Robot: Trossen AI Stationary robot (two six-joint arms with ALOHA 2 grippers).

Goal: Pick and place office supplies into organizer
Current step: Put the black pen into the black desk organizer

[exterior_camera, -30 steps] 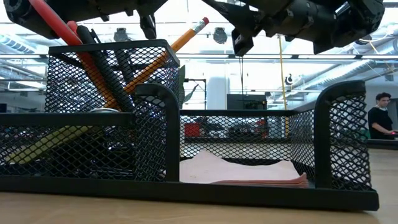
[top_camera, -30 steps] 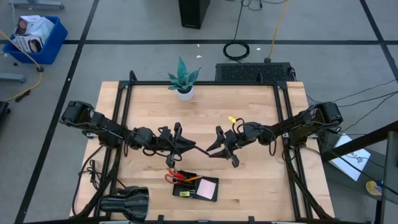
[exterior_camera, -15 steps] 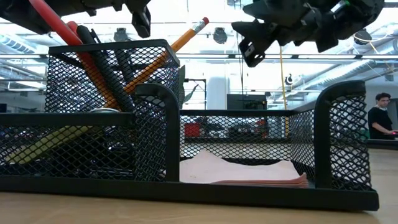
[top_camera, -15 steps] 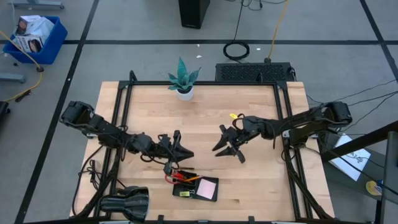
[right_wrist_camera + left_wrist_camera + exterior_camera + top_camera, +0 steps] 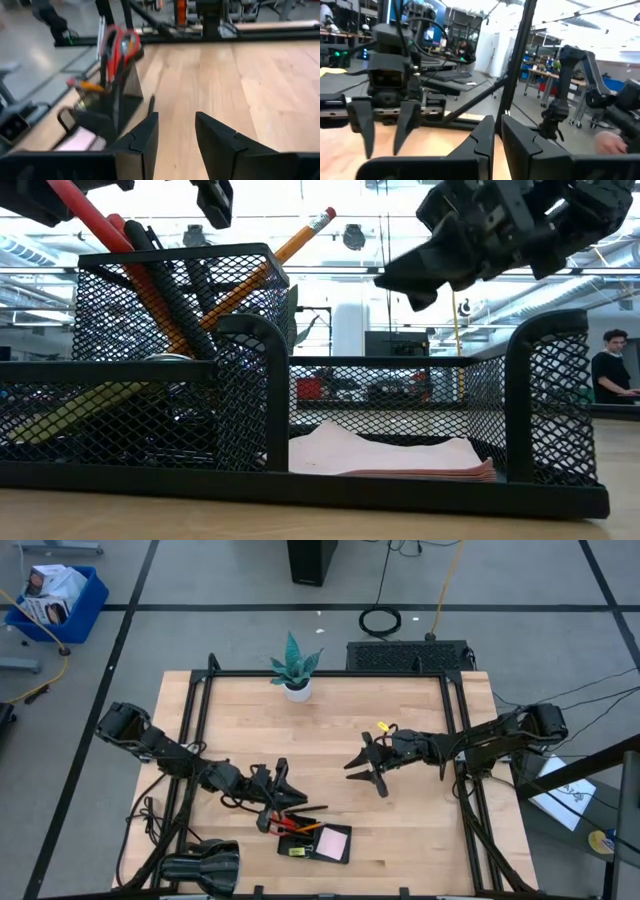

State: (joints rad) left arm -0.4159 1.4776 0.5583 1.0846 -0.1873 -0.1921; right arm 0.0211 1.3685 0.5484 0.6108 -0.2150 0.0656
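L hand nearer organizer, R hand withdrawn

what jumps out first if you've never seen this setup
Two dark arms reach in over the pale wooden table, the left gripper shut just above the black mesh organizer at the table's near edge, the right gripper open over bare wood mid-table. Red-handled scissors and an orange pencil stand in the organizer's tall cup, a pink note pad lies in its tray, and a teal potted plant sits at the far edge.

The black mesh organizer sat near the table's front edge; red-handled scissors and an orange pencil leaned inside, beside a pink note pad.
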